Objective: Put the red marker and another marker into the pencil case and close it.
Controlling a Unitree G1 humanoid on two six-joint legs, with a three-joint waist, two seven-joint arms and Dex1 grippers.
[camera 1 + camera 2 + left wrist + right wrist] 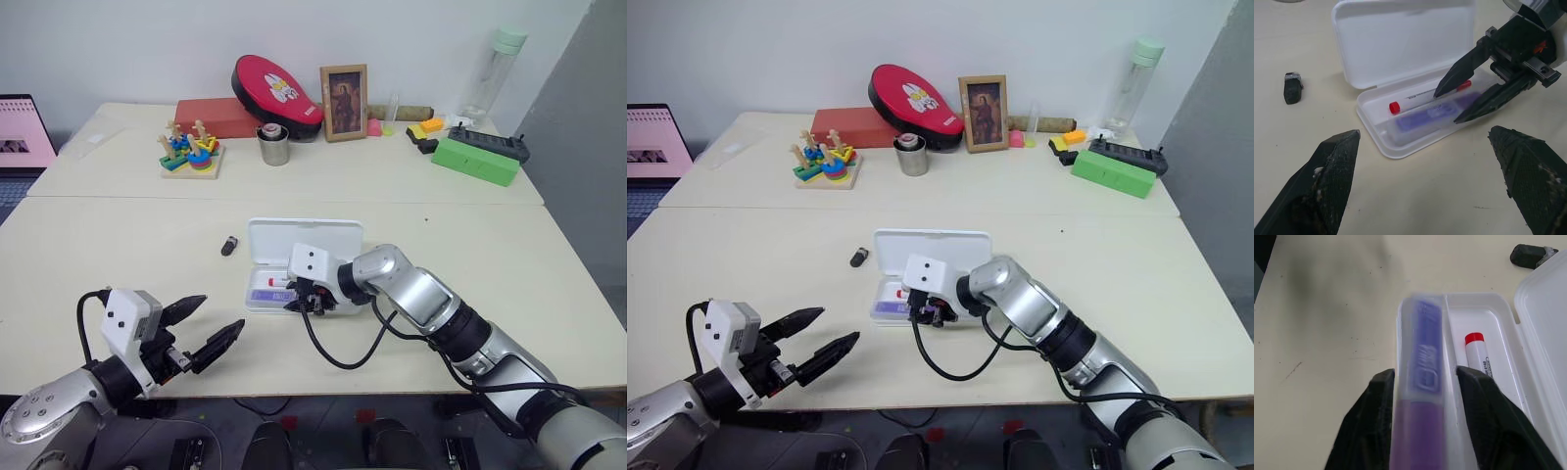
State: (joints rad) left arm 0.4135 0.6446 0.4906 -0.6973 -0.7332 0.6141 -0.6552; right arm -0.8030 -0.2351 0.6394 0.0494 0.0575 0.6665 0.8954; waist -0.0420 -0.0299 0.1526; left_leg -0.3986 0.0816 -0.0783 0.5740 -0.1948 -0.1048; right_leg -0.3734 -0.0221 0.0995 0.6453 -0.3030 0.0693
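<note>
Your flat white plastic pencil case [304,253] lies open near the counter's front edge, the slim red-capped white marker [1426,96] inside. Your right end effector [1469,100] straddles the chunky lilac highlighter [1422,396] over the tray — grip uncertain; the left end effector [208,328] is spread, empty. Lid unclosed.

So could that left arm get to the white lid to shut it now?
Probably yes: the left gripper hangs open beside the pencil case, bare table between. But the right gripper with the purple highlighter sits over the tray.

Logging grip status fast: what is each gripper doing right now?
Left gripper: open, holding nothing.
Right gripper: jaws around the purple highlighter over the open pencil case; whether gripped or released cannot be told.
</note>
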